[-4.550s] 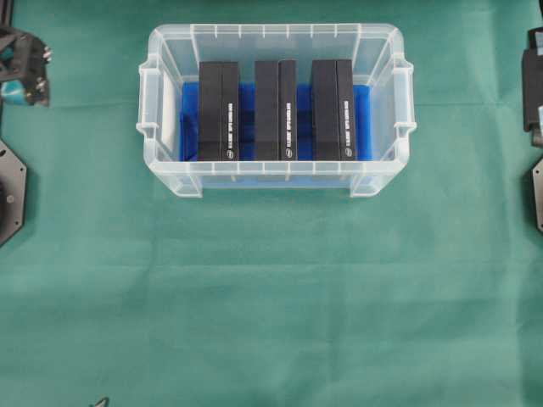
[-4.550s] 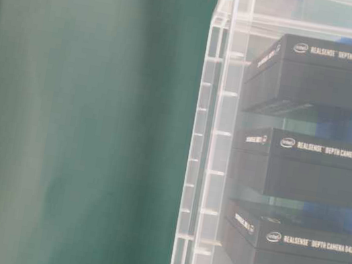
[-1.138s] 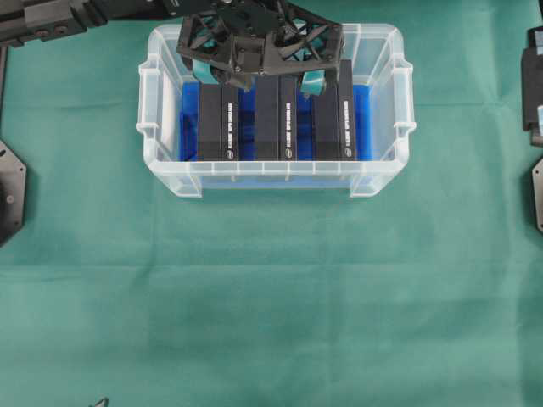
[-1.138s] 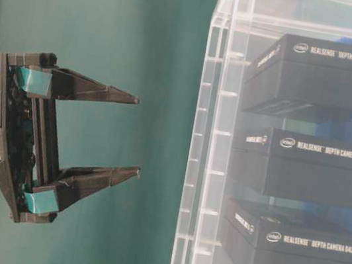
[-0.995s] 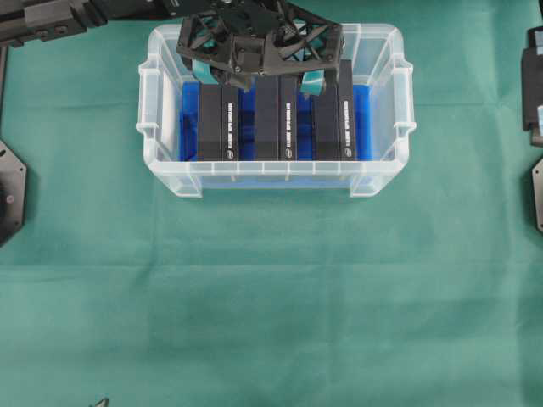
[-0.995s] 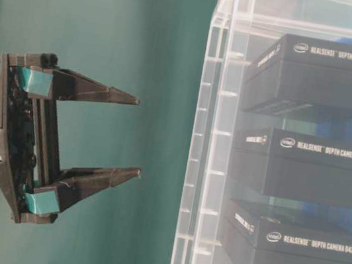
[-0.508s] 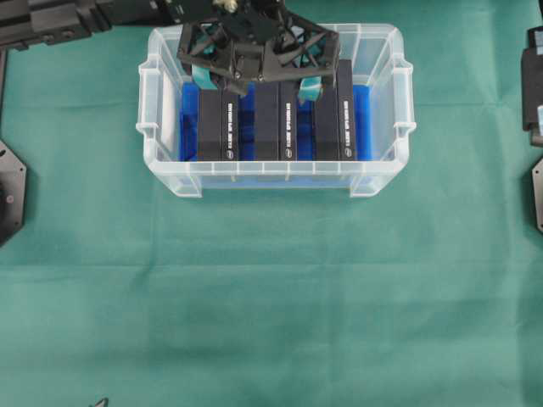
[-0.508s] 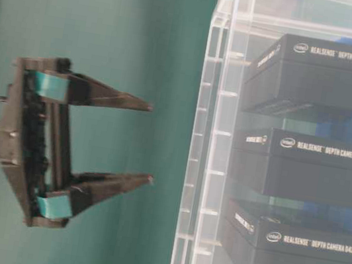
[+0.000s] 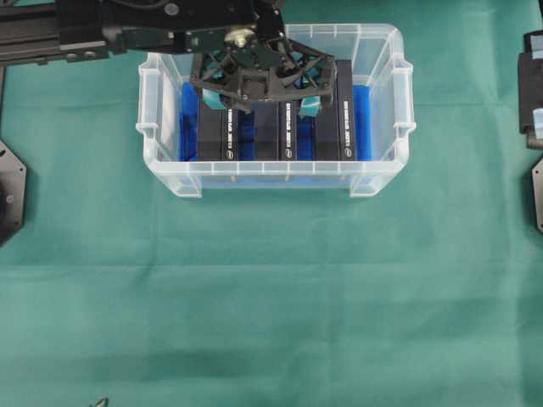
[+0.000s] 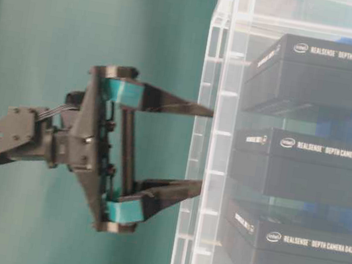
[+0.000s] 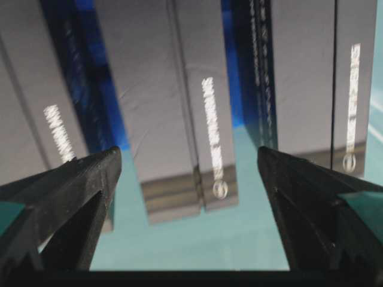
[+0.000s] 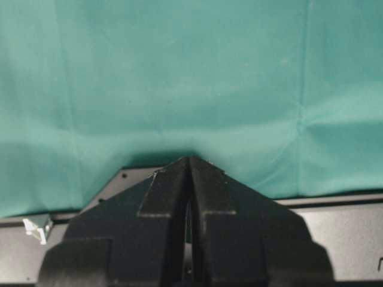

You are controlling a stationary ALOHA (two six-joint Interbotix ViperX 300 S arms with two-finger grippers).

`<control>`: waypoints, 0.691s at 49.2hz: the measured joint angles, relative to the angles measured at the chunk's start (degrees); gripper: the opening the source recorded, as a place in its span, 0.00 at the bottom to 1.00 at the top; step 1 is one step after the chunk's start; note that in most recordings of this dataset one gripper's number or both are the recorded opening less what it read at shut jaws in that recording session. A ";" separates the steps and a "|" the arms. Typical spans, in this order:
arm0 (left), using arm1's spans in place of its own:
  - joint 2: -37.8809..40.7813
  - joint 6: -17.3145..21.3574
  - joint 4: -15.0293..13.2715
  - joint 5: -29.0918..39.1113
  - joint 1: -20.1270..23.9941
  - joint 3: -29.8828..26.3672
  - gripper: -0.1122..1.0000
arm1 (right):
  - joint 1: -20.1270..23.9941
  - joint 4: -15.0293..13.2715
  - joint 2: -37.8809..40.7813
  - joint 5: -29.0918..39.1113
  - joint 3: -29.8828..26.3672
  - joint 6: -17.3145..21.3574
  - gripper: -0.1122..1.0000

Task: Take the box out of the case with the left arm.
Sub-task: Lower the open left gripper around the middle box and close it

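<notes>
Left claw (image 9: pixel 263 97) drops lower, jaws spread wide and empty, tips now at the case (image 9: pixel 383 165) rim, straddling the middle box (image 11: pixel 179 107); all three boxes remain inside, so the grab's next.

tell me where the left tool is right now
In the overhead view the left tool hangs open above the case, over the middle box, its fingers straddling it.

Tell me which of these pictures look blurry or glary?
Left wrist view: the boxes are soft, their white lettering smeared. Table-level view: the case wall hazes everything behind it, and the left gripper is slightly soft. Overhead view: evenly lit and sharp. Right wrist view: the cloth is mildly soft.
</notes>
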 measured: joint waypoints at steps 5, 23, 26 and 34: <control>0.62 0.00 0.00 -1.23 0.26 0.09 0.99 | 0.00 0.00 0.09 0.00 0.00 0.00 0.10; 1.14 -0.09 0.00 -4.22 1.49 4.04 0.99 | 0.00 -0.26 0.00 -0.09 0.18 0.09 0.10; 1.49 0.00 0.00 -5.01 1.49 4.31 0.99 | 0.00 -0.53 0.00 -0.18 0.18 0.09 0.10; 2.46 0.00 0.00 -5.80 1.49 4.48 0.99 | 0.00 -1.05 0.00 -1.14 0.26 0.00 0.10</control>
